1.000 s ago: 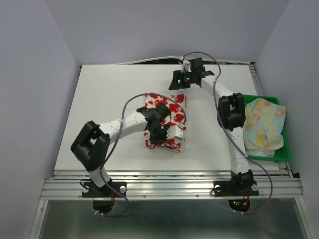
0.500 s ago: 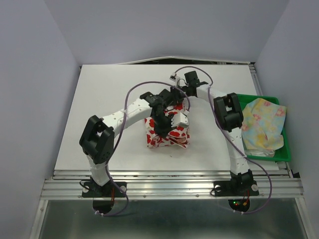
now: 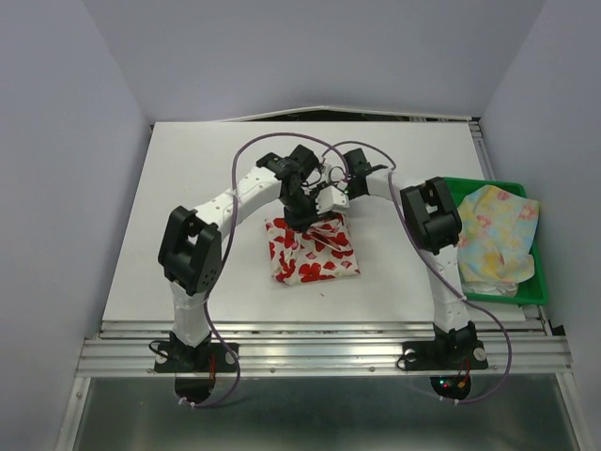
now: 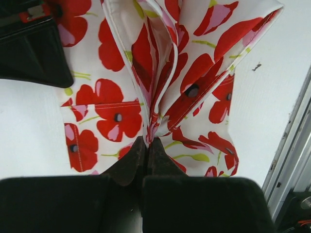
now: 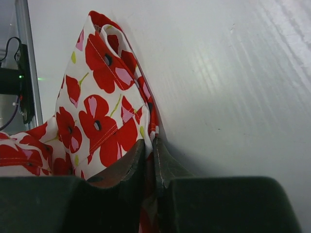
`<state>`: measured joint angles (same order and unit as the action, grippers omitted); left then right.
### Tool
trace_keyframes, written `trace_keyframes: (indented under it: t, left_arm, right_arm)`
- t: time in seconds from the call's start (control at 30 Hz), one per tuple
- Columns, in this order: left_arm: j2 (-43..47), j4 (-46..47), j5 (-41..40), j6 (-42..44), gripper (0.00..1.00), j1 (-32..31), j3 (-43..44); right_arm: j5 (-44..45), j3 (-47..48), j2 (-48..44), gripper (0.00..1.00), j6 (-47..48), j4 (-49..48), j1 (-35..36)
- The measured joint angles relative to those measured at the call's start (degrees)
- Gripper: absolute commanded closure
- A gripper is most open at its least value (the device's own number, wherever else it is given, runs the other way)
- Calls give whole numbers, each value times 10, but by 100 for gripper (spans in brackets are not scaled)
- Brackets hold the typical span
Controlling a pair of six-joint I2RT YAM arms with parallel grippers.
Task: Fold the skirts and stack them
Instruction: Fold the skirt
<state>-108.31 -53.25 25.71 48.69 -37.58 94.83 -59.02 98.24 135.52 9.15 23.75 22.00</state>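
Observation:
The white skirt with red flowers (image 3: 313, 252) lies folded at the middle of the table, its far edge lifted. My left gripper (image 3: 302, 218) is shut on that far edge, the cloth (image 4: 146, 97) pinched between its tips (image 4: 147, 141). My right gripper (image 3: 331, 199) is shut on the same skirt's far edge, cloth clamped between the fingertips (image 5: 149, 143). Both grippers meet just behind the skirt. The pale yellow pastel skirt (image 3: 496, 235) lies crumpled in the green tray at the right.
The green tray (image 3: 529, 293) stands at the table's right edge, beside the right arm (image 3: 430, 214). Purple cables loop over both arms. The table's metal front rail (image 3: 319, 343) runs along the near side.
The left gripper moved from the skirt's middle to its far edge, carrying cloth. The right gripper came down from the far table and closed on the skirt's far edge. The skirt's far edge shifted nearer.

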Motion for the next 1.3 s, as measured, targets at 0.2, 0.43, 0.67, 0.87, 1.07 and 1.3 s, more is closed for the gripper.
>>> trace_keyframes:
  t: [0.2, 0.43, 0.67, 0.87, 1.07, 1.3]
  left_arm:
    - [-25, 12, -14, 10, 100, 10, 0]
    - [-38, 43, -26, 19, 100, 23, 0]
    - [-44, 74, -41, 27, 84, 33, -3]
    - [-49, 100, -57, 33, 37, 36, -3]
    - [-49, 106, -72, 31, 31, 40, -1]
    - [-6, 118, -90, -15, 31, 57, 10]
  right_arm:
    - [-7, -8, -6, 83, 10, 16, 12]
    - [-9, -8, -6, 82, 12, 21, 13]
    - [-12, -8, -6, 81, 16, 30, 13]
    - [-16, -7, -6, 71, 16, 35, 13]
    - [-16, 0, -6, 65, 12, 48, 13]
    - [35, 37, -6, 55, -1, 59, 13]
